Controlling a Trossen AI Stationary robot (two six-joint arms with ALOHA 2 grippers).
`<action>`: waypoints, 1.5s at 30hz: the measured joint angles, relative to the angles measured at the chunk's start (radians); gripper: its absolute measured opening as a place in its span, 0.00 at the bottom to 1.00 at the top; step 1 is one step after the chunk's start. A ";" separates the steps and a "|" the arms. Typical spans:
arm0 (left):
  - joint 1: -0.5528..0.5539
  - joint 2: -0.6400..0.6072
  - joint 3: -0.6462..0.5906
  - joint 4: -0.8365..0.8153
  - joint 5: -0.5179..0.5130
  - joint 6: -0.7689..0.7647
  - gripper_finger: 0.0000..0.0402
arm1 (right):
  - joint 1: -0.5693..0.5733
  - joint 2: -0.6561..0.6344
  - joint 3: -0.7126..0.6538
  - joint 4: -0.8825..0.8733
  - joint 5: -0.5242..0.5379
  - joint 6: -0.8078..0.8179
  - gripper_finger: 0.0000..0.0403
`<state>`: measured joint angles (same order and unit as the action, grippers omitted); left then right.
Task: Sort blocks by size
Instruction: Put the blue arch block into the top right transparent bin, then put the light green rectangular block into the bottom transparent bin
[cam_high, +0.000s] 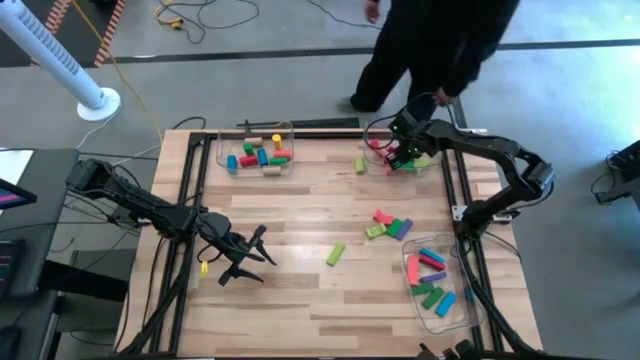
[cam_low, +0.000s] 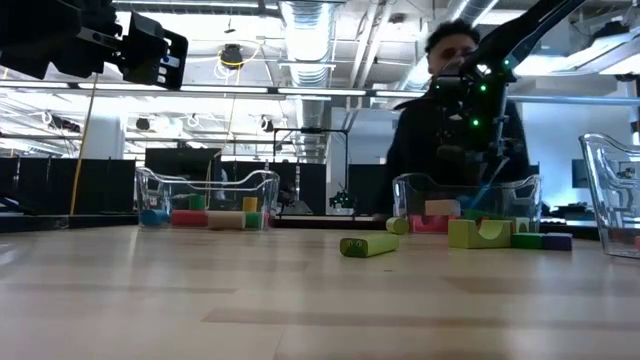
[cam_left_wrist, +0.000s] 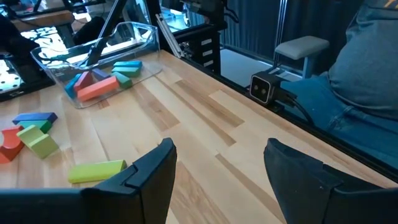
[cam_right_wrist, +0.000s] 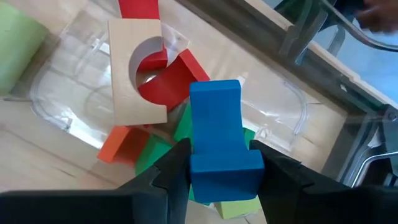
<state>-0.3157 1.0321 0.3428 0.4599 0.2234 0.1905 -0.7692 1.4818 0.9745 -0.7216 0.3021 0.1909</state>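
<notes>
From overhead, the right hand (cam_high: 405, 150) hangs over the clear tray at the desk's far right corner (cam_high: 372, 165), while the left hand (cam_high: 250, 255) waits raised over the near left of the desk (cam_high: 300, 300), well apart from everything. Loose blocks (cam_high: 390, 226) lie in a small cluster right of centre, a lone yellow-green bar (cam_high: 335, 254) sits nearer the middle, and two more trays — far left (cam_high: 222, 160) and near right (cam_high: 412, 290) — already carry sorted pieces. At desk height, the right hand (cam_low: 480, 95) comes down from above into the far tray, though a person standing behind makes it hard to pick out — I'd guess it is just above the rim. Past the left wrist, the left hand (cam_left_wrist: 217, 180) is spread and empty, the yellow-green bar (cam_left_wrist: 96, 171) just beside one finger. Past the right wrist, the right hand (cam_right_wrist: 217, 174) grips a blue block (cam_right_wrist: 217, 140), its long axis running away from the fingers, straight above the tray's pile of a tan arch piece (cam_right_wrist: 134, 71), red and green pieces. The drop lies directly below; letting go looks like all that remains.
</notes>
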 joint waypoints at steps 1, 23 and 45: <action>0.000 0.000 0.000 0.000 0.000 0.000 0.57 | 0.000 0.000 0.000 0.000 -0.001 0.000 0.44; 0.000 0.000 0.000 -0.001 0.000 0.001 0.57 | 0.001 0.000 0.000 0.002 -0.010 0.003 0.57; 0.000 0.000 0.000 -0.011 -0.013 0.006 0.57 | 0.458 -0.323 0.000 0.022 -0.015 0.078 0.56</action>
<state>-0.3157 1.0321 0.3428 0.4488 0.2104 0.1970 -0.3117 1.1591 0.9748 -0.6992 0.2870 0.2692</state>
